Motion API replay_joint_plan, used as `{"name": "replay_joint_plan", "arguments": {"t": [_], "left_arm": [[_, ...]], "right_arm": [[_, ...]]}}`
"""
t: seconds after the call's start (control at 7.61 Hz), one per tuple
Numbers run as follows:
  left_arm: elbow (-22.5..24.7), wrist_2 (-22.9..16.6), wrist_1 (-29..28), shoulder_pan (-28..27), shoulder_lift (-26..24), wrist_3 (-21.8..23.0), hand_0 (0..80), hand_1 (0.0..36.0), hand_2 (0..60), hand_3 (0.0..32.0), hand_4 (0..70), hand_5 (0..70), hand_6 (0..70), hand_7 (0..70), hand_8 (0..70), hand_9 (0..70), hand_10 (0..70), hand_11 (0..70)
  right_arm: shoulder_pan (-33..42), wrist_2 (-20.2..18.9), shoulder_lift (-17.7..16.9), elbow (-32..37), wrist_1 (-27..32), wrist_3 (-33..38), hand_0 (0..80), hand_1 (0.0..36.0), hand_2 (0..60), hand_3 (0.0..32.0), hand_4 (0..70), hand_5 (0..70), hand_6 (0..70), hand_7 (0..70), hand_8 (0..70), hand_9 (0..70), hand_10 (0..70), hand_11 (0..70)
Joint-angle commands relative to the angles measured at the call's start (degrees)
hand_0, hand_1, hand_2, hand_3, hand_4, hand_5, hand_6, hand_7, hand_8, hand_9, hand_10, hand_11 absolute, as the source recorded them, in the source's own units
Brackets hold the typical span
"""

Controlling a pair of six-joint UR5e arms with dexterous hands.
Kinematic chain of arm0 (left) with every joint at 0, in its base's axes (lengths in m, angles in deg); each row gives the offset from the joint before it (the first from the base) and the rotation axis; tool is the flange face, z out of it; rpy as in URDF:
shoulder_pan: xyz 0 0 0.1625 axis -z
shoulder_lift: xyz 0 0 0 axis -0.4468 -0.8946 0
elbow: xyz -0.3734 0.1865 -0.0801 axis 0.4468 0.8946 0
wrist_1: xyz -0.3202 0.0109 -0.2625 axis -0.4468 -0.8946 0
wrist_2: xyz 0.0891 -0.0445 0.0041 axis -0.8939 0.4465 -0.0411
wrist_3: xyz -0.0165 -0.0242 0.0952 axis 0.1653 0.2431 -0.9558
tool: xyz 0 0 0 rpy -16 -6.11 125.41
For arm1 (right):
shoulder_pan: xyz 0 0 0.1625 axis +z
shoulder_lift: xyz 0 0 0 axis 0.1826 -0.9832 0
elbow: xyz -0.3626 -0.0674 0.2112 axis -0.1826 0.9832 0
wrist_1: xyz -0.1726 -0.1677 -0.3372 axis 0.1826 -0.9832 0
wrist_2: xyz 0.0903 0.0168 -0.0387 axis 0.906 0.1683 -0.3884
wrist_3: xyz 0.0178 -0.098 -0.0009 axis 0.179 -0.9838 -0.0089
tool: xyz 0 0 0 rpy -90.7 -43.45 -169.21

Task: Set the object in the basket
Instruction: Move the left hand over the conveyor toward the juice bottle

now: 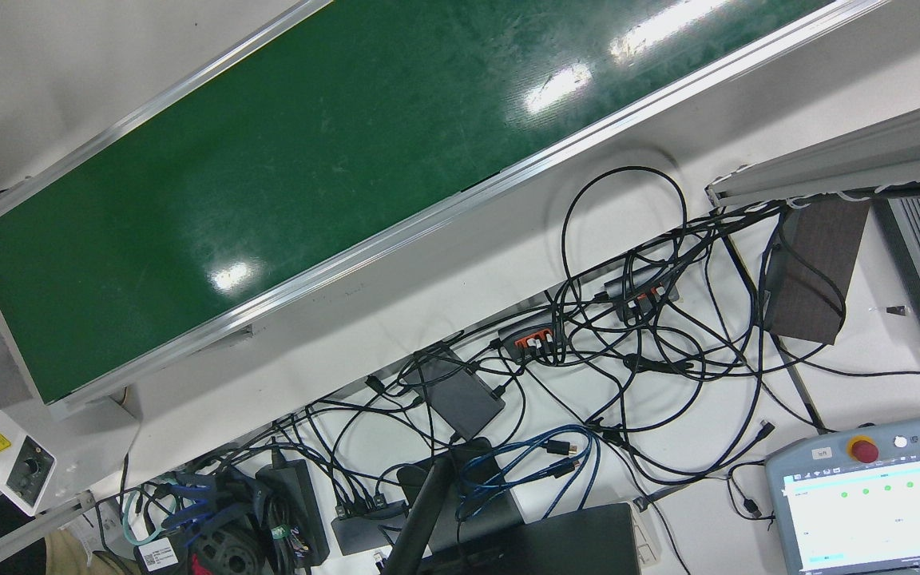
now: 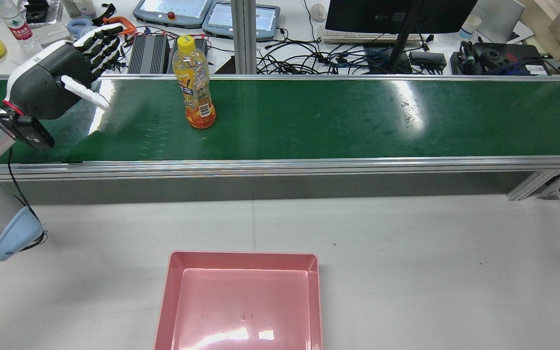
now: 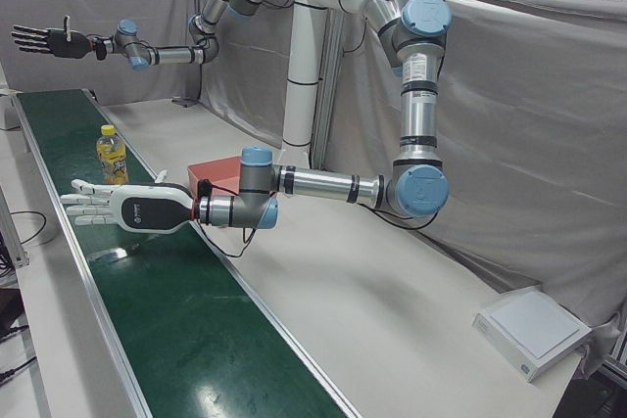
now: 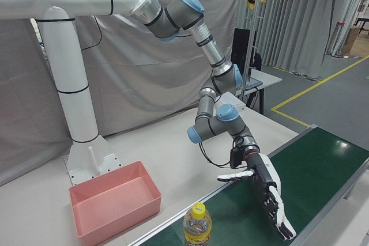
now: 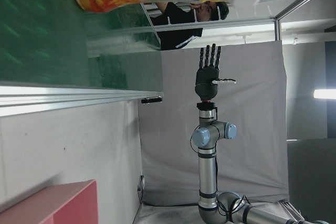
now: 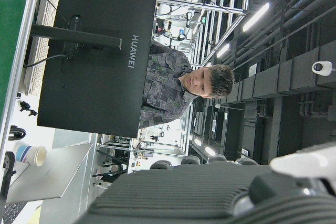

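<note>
Bottle [image 2: 195,83] stands upright on the belt [image 2: 358,116], your left hand [image 2: 63,73] spread empty beside it. Looks partly empty, slick, tippy: wrap its labelled middle, not the cap.

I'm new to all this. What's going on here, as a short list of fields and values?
Object: orange drink bottle, yellow cap, standing upright on the green belt
Basket: pink basket, nothing in it, on the white table nearer the robot
Left hand: open, fingers spread, beside the bottle, not touching it
Right hand: open, raised far from the bottle
Task state: bottle not yet grasped
</note>
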Motion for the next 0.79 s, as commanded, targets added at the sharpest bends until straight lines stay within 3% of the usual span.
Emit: {"name": "replay_joint_plan", "arguments": {"t": [0.0, 0.66], "left_arm": [[-1.3, 0.1, 0.7, -1.6, -1.1, -0.4, 78.6, 14.7, 0.0, 0.0, 1.1, 24.2, 0.0, 0.0, 0.0, 0.0, 0.0, 1.9], [-3.8, 0.0, 1.3, -1.9, -5.5, -1.2, 79.7, 14.7, 0.0, 0.0, 1.6, 25.1, 0.0, 0.0, 0.0, 0.0, 0.1, 2.6]], "right_arm": [[0.0, 0.0, 0.1, -0.1, 0.0, 0.0, 0.0, 0.0, 0.0, 0.0, 0.0, 0.0, 0.0, 0.0, 0.0, 0.0, 0.0, 0.0], [0.0, 0.0, 0.1, -0.1, 0.0, 0.0, 0.0, 0.0, 0.0, 0.0, 0.0, 0.0, 0.0, 0.0, 0.0, 0.0, 0.0, 0.0]]}}
